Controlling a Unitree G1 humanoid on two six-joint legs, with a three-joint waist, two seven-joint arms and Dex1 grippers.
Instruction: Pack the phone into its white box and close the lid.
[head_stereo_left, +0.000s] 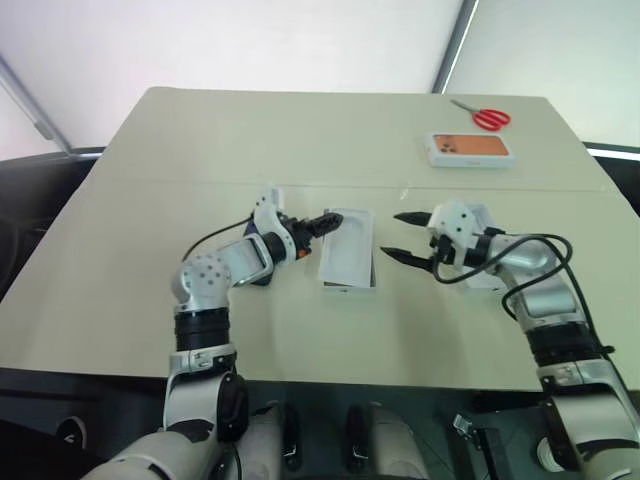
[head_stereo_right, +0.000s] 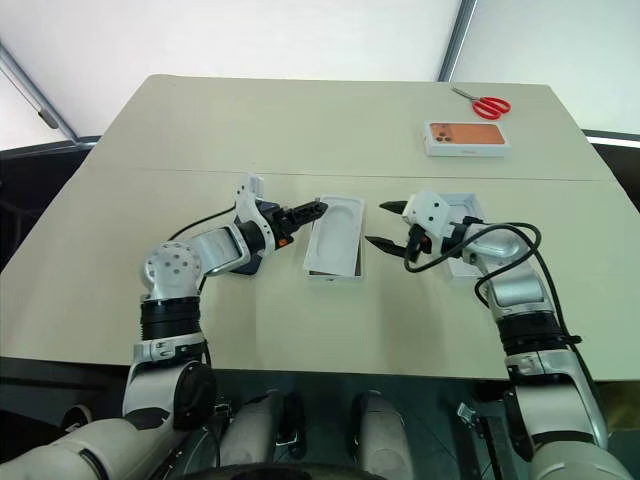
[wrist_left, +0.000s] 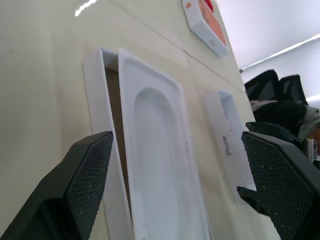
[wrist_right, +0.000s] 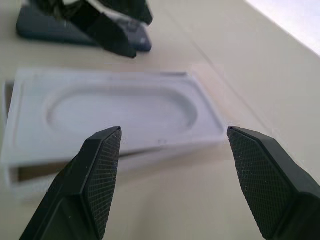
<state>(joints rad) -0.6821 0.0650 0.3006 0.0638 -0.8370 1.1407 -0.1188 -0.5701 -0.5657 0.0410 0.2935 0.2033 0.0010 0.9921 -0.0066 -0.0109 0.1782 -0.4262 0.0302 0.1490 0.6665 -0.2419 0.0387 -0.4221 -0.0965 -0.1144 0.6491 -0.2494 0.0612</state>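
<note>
left gripper wide, empty; right gripper wide, empty – right wrist: phone behind insert

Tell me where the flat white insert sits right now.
In the head views the white insert lies askew in the white box at table centre, between the open left gripper and open right gripper.

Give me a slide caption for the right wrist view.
Open right gripper faces the white box, insert resting skewed on it.
</note>
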